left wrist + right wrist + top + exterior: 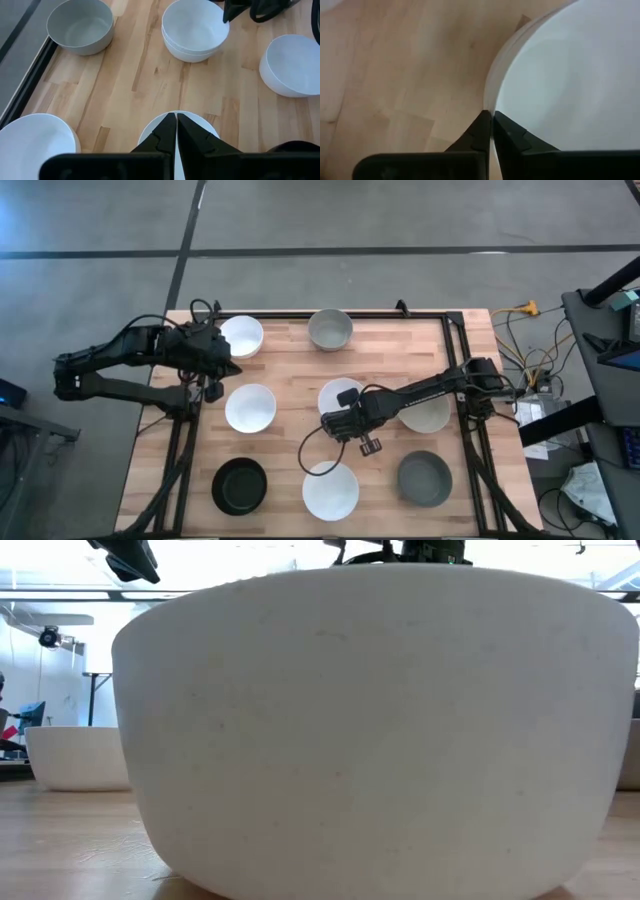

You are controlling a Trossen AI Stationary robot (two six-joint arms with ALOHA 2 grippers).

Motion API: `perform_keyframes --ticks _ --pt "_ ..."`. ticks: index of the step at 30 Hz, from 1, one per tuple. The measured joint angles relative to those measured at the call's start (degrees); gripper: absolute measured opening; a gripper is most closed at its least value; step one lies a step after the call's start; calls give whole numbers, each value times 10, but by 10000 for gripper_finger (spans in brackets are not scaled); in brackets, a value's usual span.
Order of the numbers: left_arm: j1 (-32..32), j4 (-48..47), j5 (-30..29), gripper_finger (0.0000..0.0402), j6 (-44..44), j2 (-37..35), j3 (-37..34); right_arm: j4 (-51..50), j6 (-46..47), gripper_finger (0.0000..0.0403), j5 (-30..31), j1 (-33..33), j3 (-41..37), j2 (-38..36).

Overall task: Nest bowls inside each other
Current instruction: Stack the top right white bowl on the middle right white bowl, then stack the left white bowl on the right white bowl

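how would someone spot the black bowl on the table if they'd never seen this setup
Start at the pale wooden table seen from above and go to its near edge, on the left arm's side. The round black bowl sits in that corner, apart from the round white bowl beside it. It is the only black one; the others are white or grey.

bare wood (290, 370) between bowls, grey bowl (330, 329) at edge

A wooden table (290, 355) carries white, grey and black bowls (250, 408).
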Motion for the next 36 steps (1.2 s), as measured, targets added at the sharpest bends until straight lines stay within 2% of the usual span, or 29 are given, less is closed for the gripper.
perform_keyframes --ticks 5,11,15,21,23,27,32,36 --pt "0 0 0 0 0 0 0 1 8 55 -30 0 0 -4" --pt "0 0 0 0 -1 0 0 -2 20 101 -30 0 3 -13" --pt "0 0 2 0 -1 0 0 -6 22 111 -30 0 17 -24" --pt "0 0 4 0 -2 0 0 -15 27 103 -30 0 63 -54" --pt "0 0 3 0 -2 3 0 -18 66 99 -30 -2 81 -65" --pt "0 0 3 0 -3 10 0 -16 204 90 -30 -20 92 -96" --pt "0 0 3 0 -1 31 0 58 275 82 -27 -36 23 -164" --pt "0 0 4 0 -2 55 0 234 306 76 -27 -37 -89 -242"
